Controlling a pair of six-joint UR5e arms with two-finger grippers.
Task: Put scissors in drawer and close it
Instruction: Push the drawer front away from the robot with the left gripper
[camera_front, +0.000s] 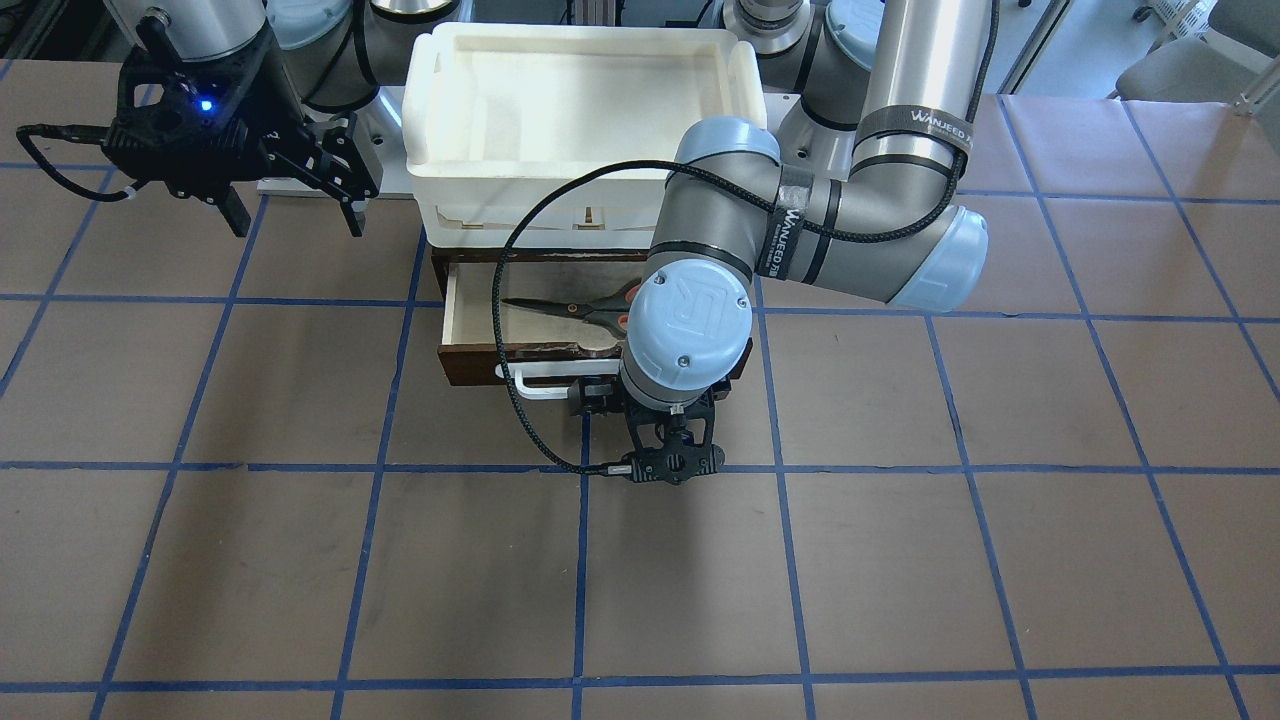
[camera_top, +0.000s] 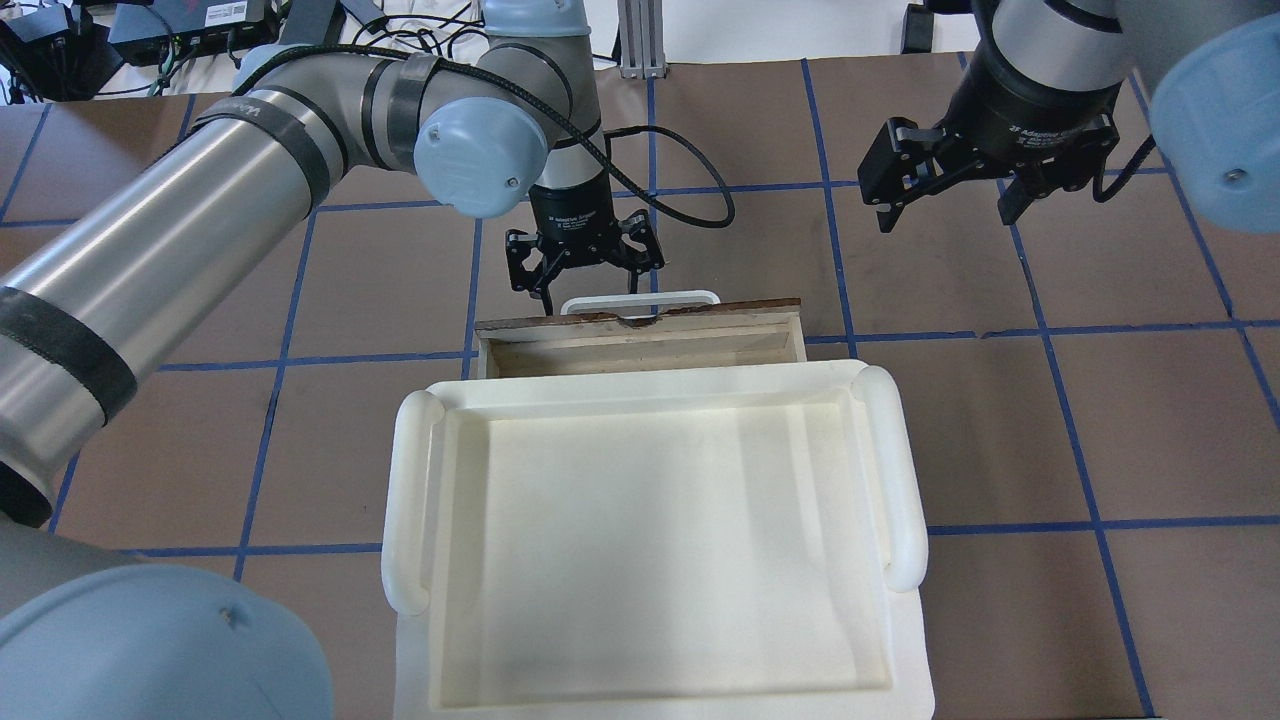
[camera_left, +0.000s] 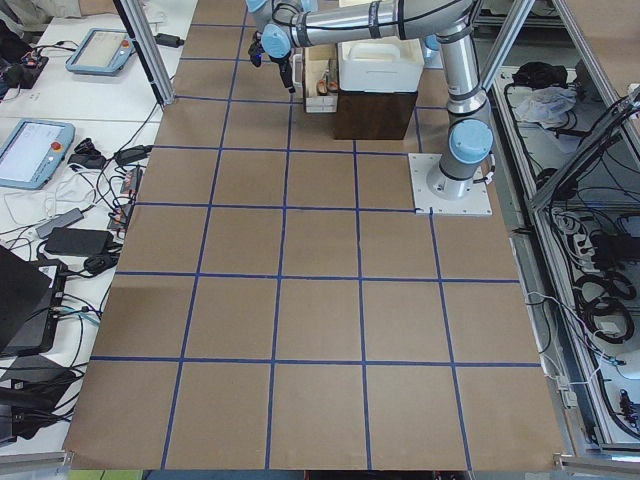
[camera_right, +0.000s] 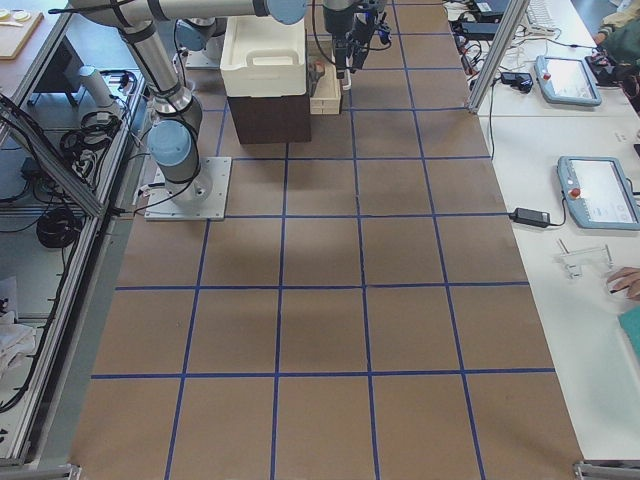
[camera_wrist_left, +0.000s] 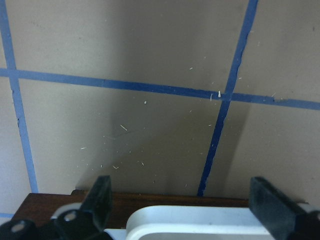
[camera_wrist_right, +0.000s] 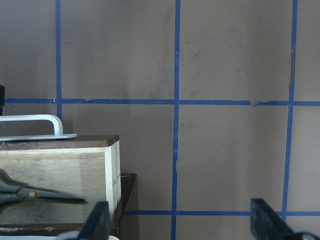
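Well, starting on my left: my left jaws are spread wide, their fingers (camera_wrist_left: 101, 199) pointing down just outside the dark front of the drawer (camera_top: 640, 347). The white bar handle (camera_wrist_left: 200, 220) lies between them, nearer its left end in the overhead view; whether they touch it I cannot tell.

The drawer stands pulled out from beneath the white tray (camera_top: 640, 385), its pale wooden floor open to view. The scissors (camera_front: 565, 308) lie flat inside it, touching nothing of mine. Their thin blades point toward my right and their grey, orange-lined loops toward my left, partly hidden under my left wrist in the front-facing view. My right wrist camera catches only the blades, the pivot (camera_wrist_right: 31, 193) and part of the handles.

Further right, my right jaws are likewise spread and hold nothing. They hang above the bare brown surface (camera_top: 1000, 420), well apart from the drawer's corner.
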